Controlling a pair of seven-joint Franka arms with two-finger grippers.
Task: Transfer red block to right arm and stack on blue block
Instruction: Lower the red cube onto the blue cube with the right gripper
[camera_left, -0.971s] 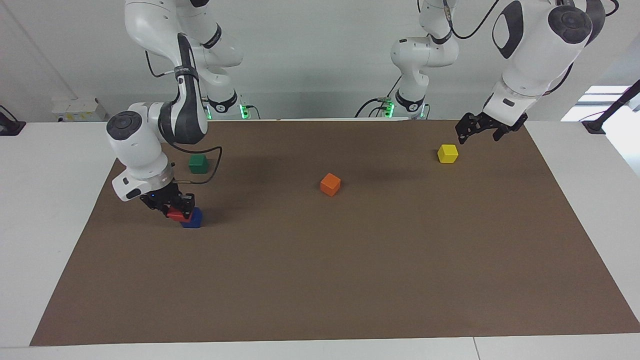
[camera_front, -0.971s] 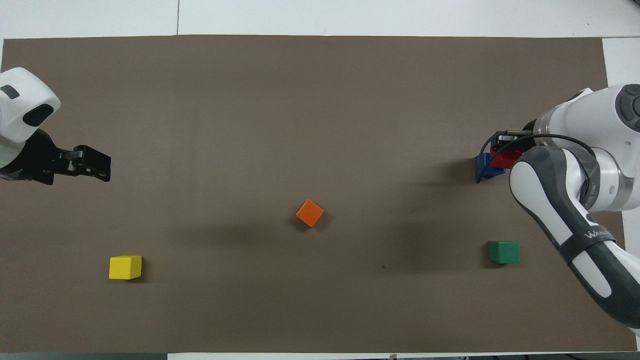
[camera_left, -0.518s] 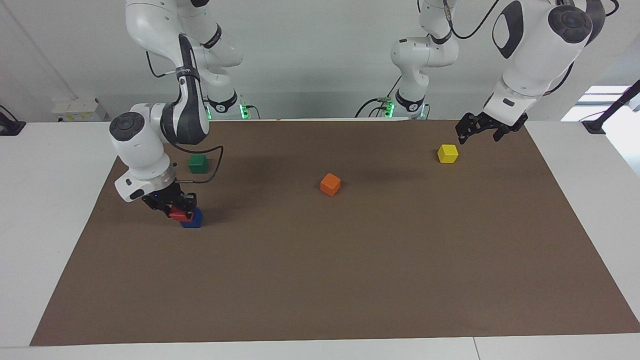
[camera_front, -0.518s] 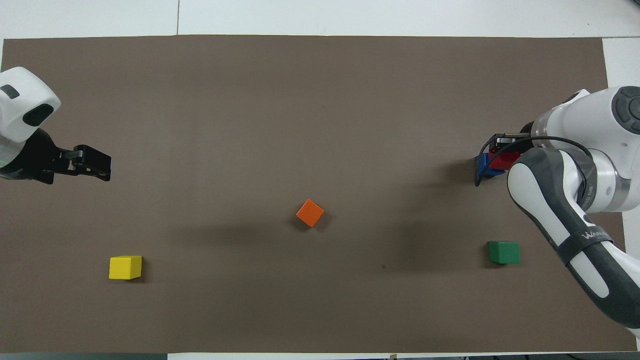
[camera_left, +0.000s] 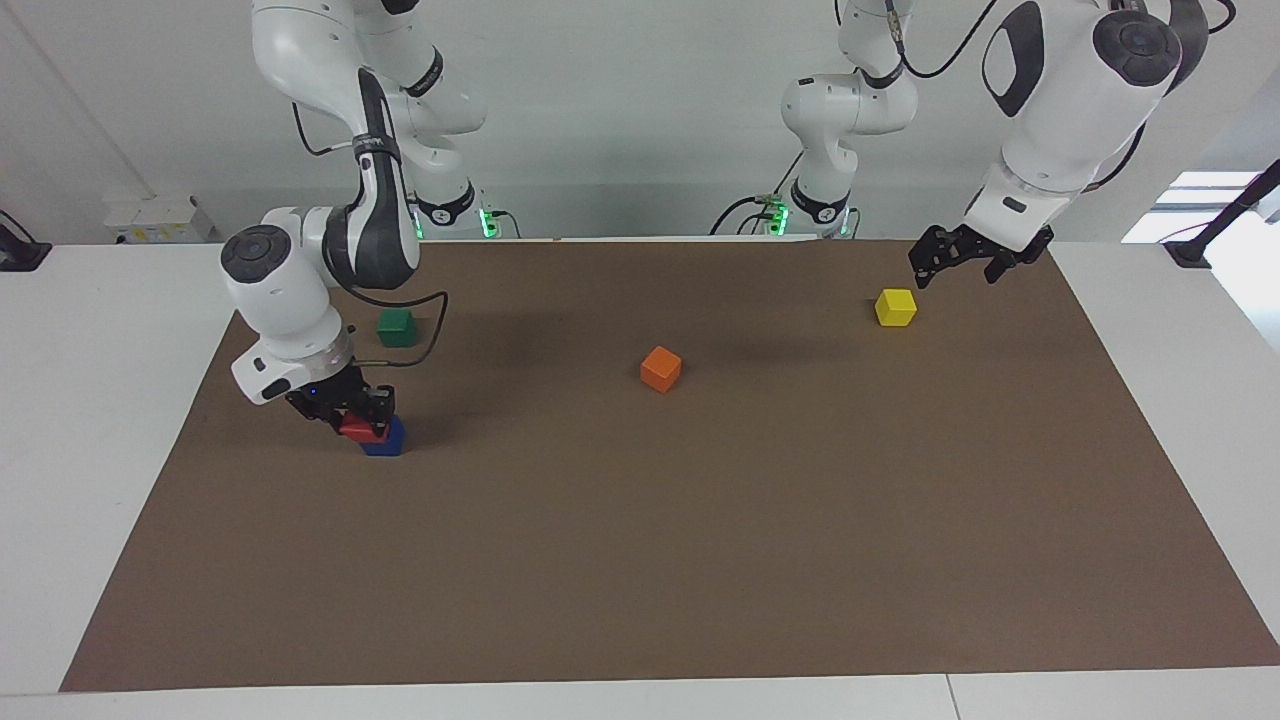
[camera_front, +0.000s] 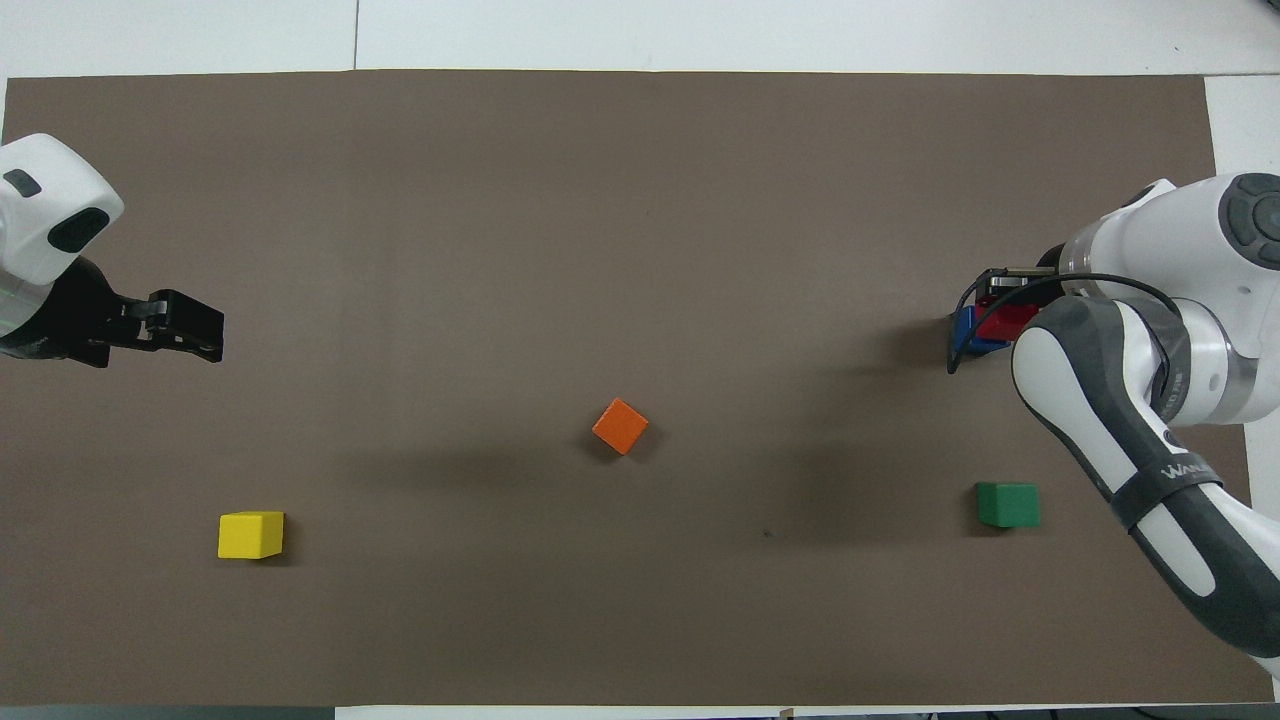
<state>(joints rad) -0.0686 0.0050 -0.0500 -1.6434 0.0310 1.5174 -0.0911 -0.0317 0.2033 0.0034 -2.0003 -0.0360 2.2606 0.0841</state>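
A: Starting at the right arm's end of the table, we see the right gripper (camera_left: 352, 418) pinching the red block (camera_left: 360, 430), and that block sits low over the blue block (camera_left: 385, 437). We cannot tell whether the 2 blocks touch.

B: We agree. From overhead the red block (camera_front: 1005, 320) covers most of the blue block (camera_front: 966, 330), with the right arm (camera_front: 1150, 400) crossing over them. The green block (camera_left: 396, 327) lies nearer to the robots than that pair.

A: At the middle of the brown mat (camera_left: 700, 560) we find the orange block (camera_left: 660, 369), turned cornerwise.

B: Then the yellow block (camera_left: 895, 307) at the left arm's end. The left gripper (camera_left: 950, 262) hangs in the air well away from it, holding nothing, its fingers spread.

A: So we count 5 blocks on the mat.
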